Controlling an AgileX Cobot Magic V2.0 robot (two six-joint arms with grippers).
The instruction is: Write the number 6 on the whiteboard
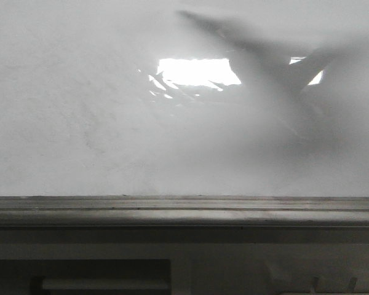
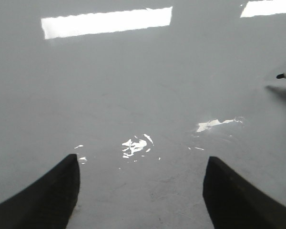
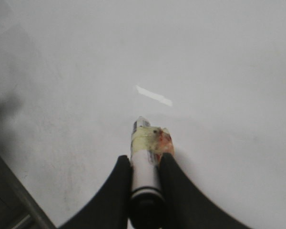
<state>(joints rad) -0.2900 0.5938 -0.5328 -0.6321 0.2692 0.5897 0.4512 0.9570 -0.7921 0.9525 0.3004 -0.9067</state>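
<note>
The whiteboard (image 1: 80, 123) fills the front view, glossy and faintly smudged. No drawn line of the number 6 shows in any view. My right gripper (image 3: 145, 160) is shut on a white marker (image 3: 144, 138) that has yellowish tape round its front end. The marker points at the board (image 3: 219, 71), and its tip is hidden behind its own body. My left gripper (image 2: 142, 160) is open and empty, facing the board (image 2: 133, 57). The marker's black tip (image 2: 281, 75) shows at the edge of the left wrist view, just off the board. Neither gripper itself shows in the front view.
A grey metal ledge (image 1: 184, 212) runs along the board's lower edge. Bright rectangular glare (image 1: 197, 70) sits at the upper middle. A blurred dark arm-like shadow (image 1: 264, 55) crosses the upper right. A dark frame edge (image 3: 14, 200) shows in the right wrist view.
</note>
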